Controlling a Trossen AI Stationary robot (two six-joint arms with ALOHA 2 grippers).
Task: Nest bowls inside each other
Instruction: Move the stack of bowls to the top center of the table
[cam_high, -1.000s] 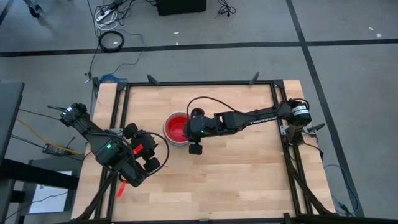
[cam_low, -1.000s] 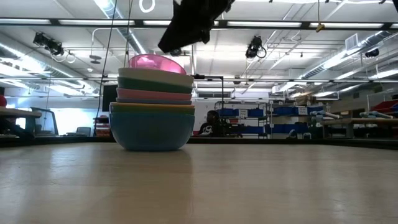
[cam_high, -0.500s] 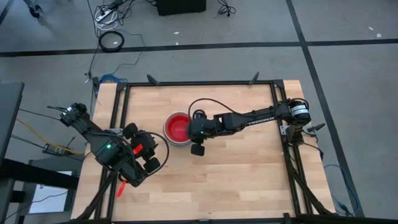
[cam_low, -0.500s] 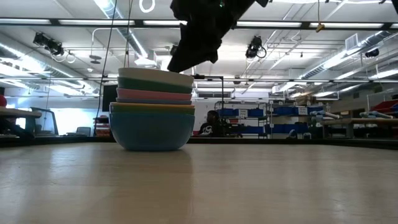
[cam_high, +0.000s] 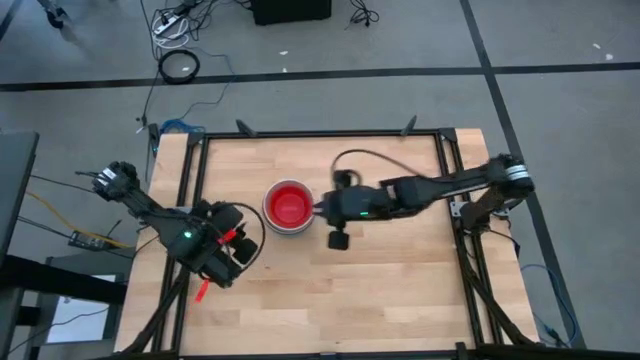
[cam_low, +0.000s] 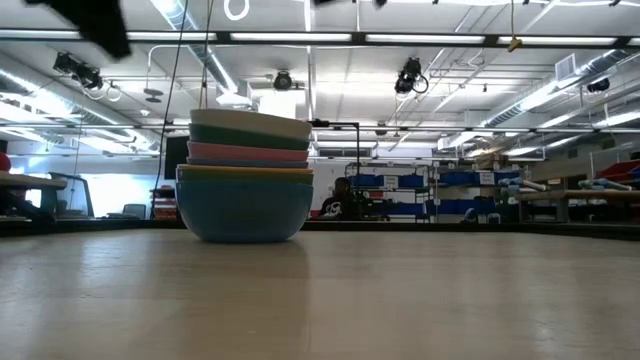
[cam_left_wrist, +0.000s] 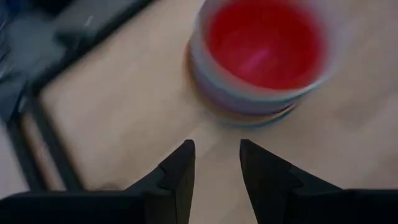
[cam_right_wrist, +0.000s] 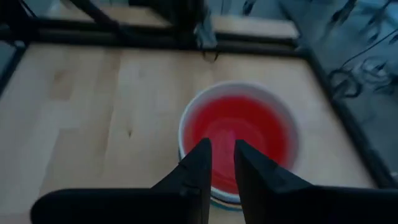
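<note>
High view: the bowls (cam_high: 289, 207) sit nested as one stack at centre frame, red innermost, so nothing looks left to add. The right gripper (cam_high: 322, 208) hangs just right of the stack, empty; the left gripper (cam_high: 237, 250) moves down at lower left. Low view: the stack stands alone, left of centre. Left wrist view: fingers (cam_left_wrist: 177, 180) spread. Right wrist view: fingers (cam_right_wrist: 196, 168) close together, a slim gap, gripping nothing.
</note>
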